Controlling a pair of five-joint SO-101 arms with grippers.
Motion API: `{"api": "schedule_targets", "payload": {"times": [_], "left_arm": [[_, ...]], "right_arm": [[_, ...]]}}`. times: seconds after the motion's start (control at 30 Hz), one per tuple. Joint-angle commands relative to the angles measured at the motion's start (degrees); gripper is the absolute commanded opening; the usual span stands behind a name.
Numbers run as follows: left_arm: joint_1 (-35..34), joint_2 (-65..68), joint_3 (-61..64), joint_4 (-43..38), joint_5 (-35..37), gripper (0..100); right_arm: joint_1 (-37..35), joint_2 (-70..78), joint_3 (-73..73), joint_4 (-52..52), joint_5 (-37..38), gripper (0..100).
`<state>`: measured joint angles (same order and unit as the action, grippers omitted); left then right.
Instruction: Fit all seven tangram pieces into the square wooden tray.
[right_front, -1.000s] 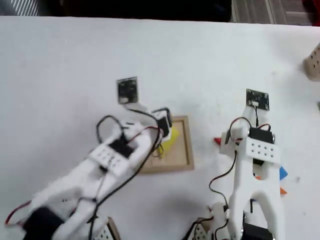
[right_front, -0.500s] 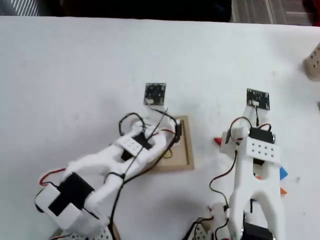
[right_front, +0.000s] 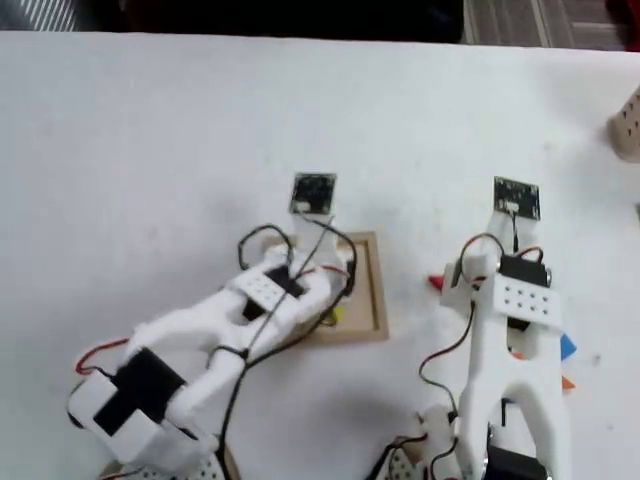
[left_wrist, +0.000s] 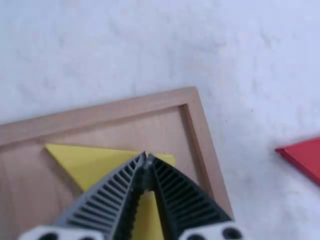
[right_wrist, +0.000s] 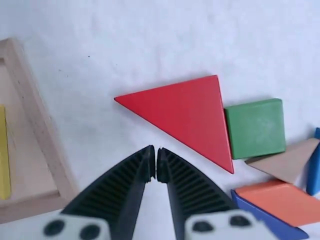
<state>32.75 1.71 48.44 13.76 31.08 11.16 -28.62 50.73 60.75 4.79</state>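
Reading the left wrist view, I see the left claw (left_wrist: 145, 161) closed tight with nothing gripped, its tips over the yellow piece (left_wrist: 85, 160), which lies flat inside the wooden tray (left_wrist: 197, 130). My right claw (right_wrist: 154, 162) is pinched shut and empty above the bare bench (right_wrist: 150, 30), just beside the red triangle (right_wrist: 185, 112). The green square (right_wrist: 255, 128) touches that triangle; an orange piece (right_wrist: 277, 202) lies near

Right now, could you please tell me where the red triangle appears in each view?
High view: the red triangle sticks out between the tray and the right arm.
Left wrist view: the triangle lies on the table outside the tray's corner, cut by the picture's edge.
Right wrist view: the triangle lies just ahead of the right gripper, beside a green square.
Shared landmark: the wooden tray's rim.
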Motion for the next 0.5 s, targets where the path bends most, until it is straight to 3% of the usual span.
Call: {"api": "schedule_targets", "payload": {"times": [0.0, 0.17, 0.47], "left_arm": [[0.31, -0.48, -1.41, 4.48, 0.26, 2], [1.10, -7.78, 1.76, 10.64, -0.18, 2], [3.30, -27.91, 11.87, 10.81, -0.26, 2]], "right_arm": [[0.04, -0.04, -0.35, -0.92, 0.97, 1.8], [0.04, -0.04, -0.35, -0.92, 0.97, 1.8], [0.04, -0.04, -0.35, -0.92, 0.97, 1.8]]}}
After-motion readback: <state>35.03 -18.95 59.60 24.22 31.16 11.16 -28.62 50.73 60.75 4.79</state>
